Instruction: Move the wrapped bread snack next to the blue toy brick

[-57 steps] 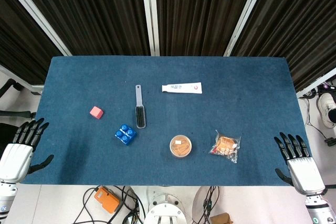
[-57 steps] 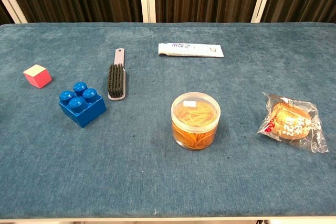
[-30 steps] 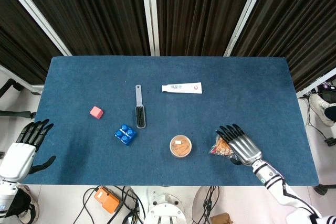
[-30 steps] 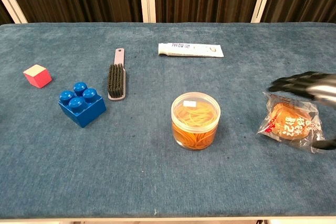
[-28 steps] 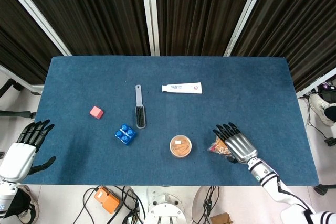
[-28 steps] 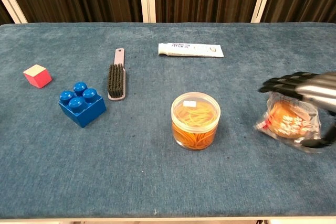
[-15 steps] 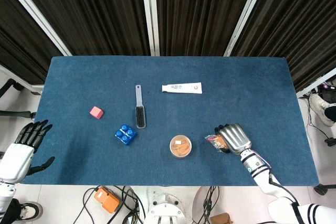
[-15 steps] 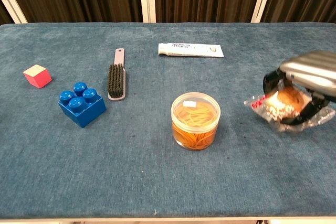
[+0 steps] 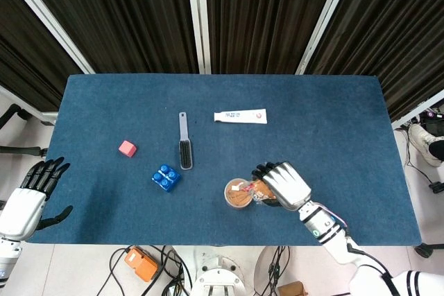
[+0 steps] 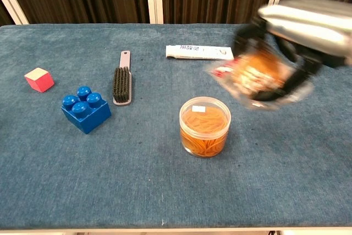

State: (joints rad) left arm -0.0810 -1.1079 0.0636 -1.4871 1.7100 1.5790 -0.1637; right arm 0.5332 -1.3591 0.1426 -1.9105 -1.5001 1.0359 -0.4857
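Your right hand (image 10: 297, 31) has its fingers (image 10: 250, 37) curled around the wrapped bread snack (image 10: 258, 75), holding it clear of the counter (image 10: 165, 191) just above the jar of rubber bands (image 10: 204, 126). You are mid-carry. Next, pass over the jar and lower the snack beside the blue toy brick (image 10: 86, 108). Your left hand (image 9: 31, 195) hangs open off the counter's edge.

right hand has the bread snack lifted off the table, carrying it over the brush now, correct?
Not quite. The right hand does hold the wrapped bread snack off the table, but it is by the clear jar of rubber bands, not the brush. The head view shows the snack beside the jar's right rim, with the brush further left.
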